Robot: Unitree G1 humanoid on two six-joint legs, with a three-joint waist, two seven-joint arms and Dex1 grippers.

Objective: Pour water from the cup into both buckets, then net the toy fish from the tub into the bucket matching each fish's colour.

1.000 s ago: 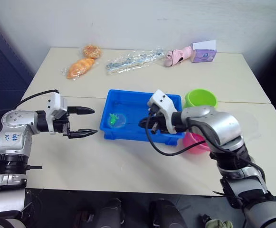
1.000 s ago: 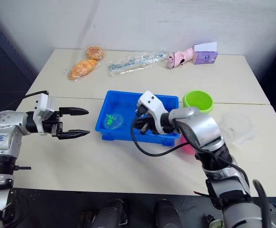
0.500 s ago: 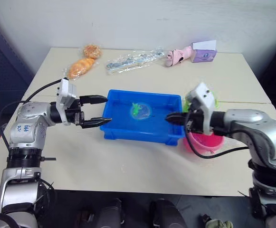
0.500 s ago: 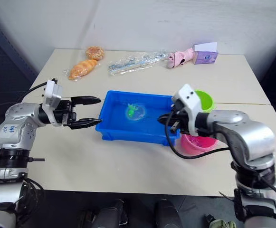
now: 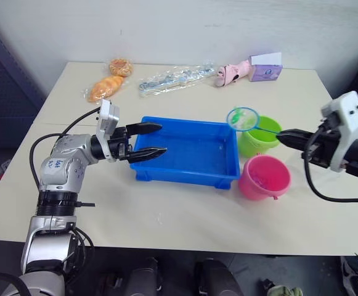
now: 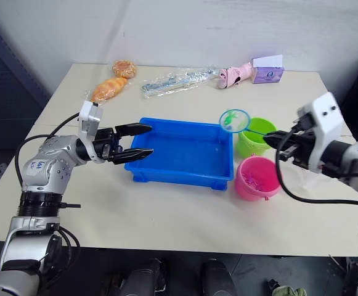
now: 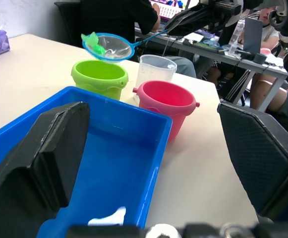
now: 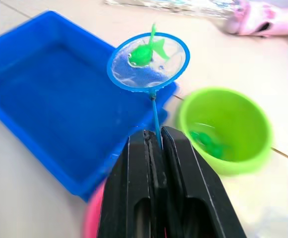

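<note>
The right gripper (image 8: 156, 141), jaws clamped on the net (image 5: 243, 118) handle, held a green fish (image 8: 143, 52) above the green bucket (image 5: 260, 134)'s left rim. The left gripper (image 5: 154, 139) gaped over the tub (image 5: 185, 154)'s left edge.

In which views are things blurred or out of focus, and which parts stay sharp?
Right wrist view: the net and its green fish are sharp, the pink toy behind is blurred. Left wrist view: the metal parts along the bottom edge look soft, the buckets clear.
</note>
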